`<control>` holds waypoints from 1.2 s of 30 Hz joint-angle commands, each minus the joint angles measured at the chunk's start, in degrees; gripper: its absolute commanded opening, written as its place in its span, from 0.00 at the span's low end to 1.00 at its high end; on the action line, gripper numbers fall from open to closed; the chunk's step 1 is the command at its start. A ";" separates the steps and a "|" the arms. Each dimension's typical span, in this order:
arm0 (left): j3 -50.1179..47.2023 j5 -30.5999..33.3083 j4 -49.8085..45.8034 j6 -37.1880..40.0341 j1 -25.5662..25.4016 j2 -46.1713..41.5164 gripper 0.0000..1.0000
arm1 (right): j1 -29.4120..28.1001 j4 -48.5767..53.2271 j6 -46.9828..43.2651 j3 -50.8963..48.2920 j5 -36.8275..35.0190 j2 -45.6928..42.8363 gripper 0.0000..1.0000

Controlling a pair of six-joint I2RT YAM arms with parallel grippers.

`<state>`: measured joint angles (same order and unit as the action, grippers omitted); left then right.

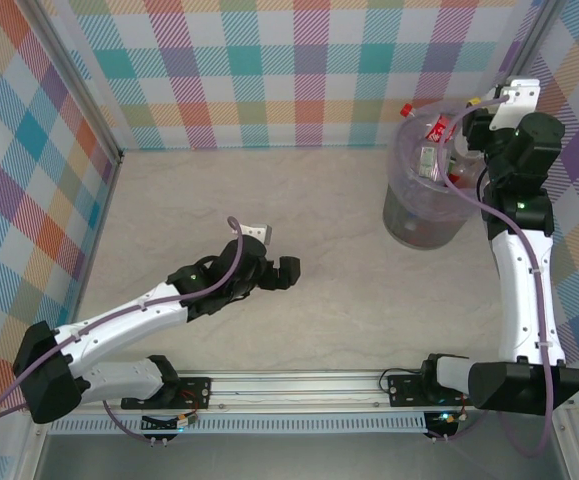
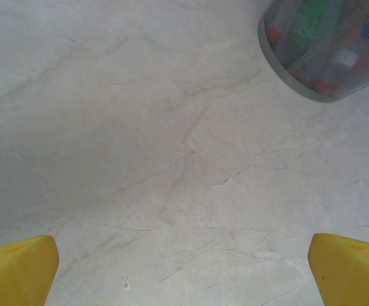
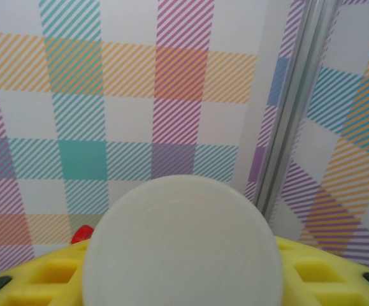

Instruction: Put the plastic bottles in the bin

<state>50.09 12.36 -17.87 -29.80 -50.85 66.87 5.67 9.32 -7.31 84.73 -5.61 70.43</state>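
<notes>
Top external view: right gripper (image 1: 466, 122) clamped on a white bottle (image 1: 431, 118) above the bin (image 1: 409, 215); best released once centred over the opening, while left gripper (image 1: 289, 274) gapes wide, empty.

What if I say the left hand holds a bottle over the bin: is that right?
No. The right hand holds the bottle over the bin, as the top external view shows; the left hand hangs open above the table.
</notes>
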 commanded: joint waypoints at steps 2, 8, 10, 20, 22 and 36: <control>1.66 -1.11 0.51 0.48 0.45 0.72 1.00 | 0.22 6.52 5.18 0.47 4.41 0.27 0.21; 1.58 -0.92 -0.05 0.49 0.54 0.59 0.99 | 0.22 16.21 8.28 1.62 5.52 2.11 0.21; 1.12 -0.93 0.11 0.17 0.56 0.43 0.99 | 0.26 19.89 9.93 2.34 4.85 3.22 0.21; 0.28 -0.07 -0.93 -0.04 0.57 -1.22 0.99 | 0.26 23.57 15.04 -0.33 4.40 8.49 0.22; -0.05 0.16 -1.11 -0.05 0.54 -1.72 0.99 | 0.22 24.09 15.05 -0.25 4.18 10.17 0.22; -1.13 0.93 -1.29 -0.08 0.57 -2.66 0.99 | 0.27 29.03 15.40 4.48 9.00 21.22 0.25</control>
<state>49.91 12.12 -18.13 -29.82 -50.85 65.36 6.33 25.98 7.07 90.61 -0.71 87.42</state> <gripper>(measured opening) 0.992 0.518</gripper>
